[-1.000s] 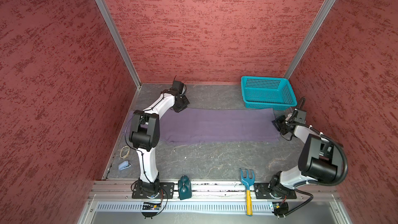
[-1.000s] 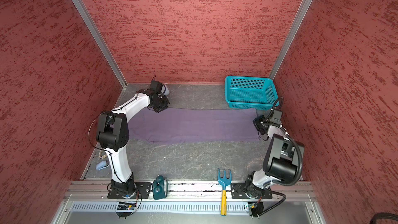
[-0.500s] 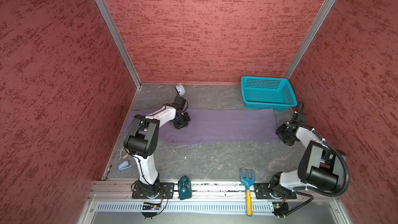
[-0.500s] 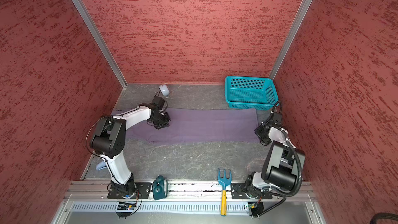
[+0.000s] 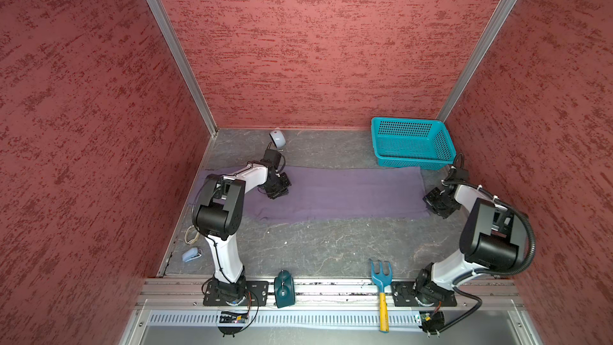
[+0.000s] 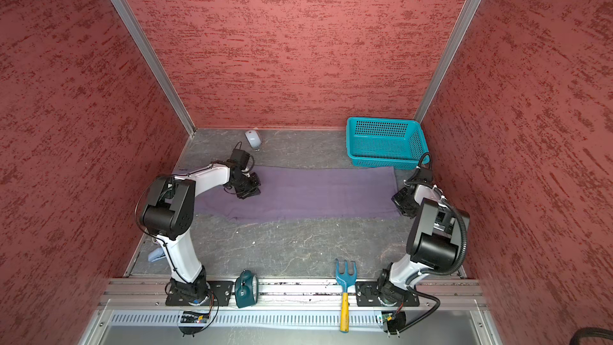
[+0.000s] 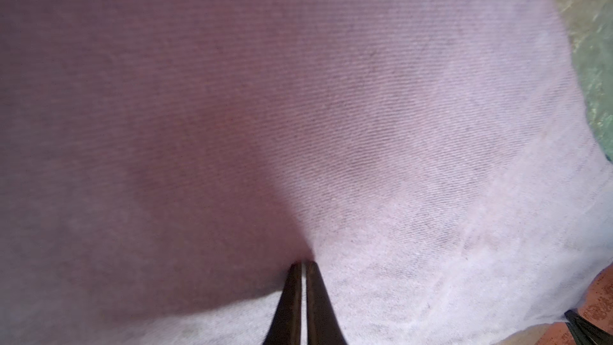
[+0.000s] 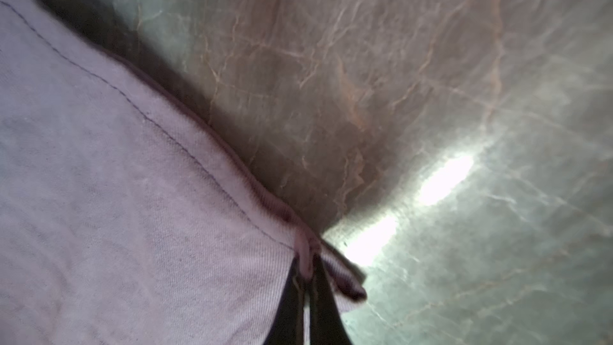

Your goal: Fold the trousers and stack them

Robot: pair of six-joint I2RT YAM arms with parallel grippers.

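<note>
Tabletop point(image 5: 315, 247): grey veined surface, enclosed by red textured walls point(image 5: 315, 44); it carries the items listed below.
Trousers point(image 5: 348, 190) point(image 6: 318, 190): purple-grey cloth laid as one long band across the far half of the tabletop. In both top views it runs from the left edge almost to the right edge. Its right end lies just beside the basket point(image 5: 414, 161).
Basket point(image 6: 384, 160): teal mesh, upright, in the far right corner.
Left gripper point(image 7: 303, 264): over the left part of the trousers. The fingers are pressed together, with smooth cloth at their tips.
Right gripper point(image 8: 306, 273): at the near right corner of the trousers. The fingers are closed on the stitched hem, which bunches between them.
Rake point(image 5: 381, 273): blue tines and yellow handle, lying across the near edge beside the right arm point(image 5: 491, 227).
Teal object point(image 5: 284, 288): padlock-shaped, on the near edge beside the left arm point(image 5: 219, 207).
Mouse point(image 5: 277, 137): white, near the far edge, towards the far left corner.
Clip point(image 5: 191, 255): pale blue, by the left edge, towards the near left corner.
</note>
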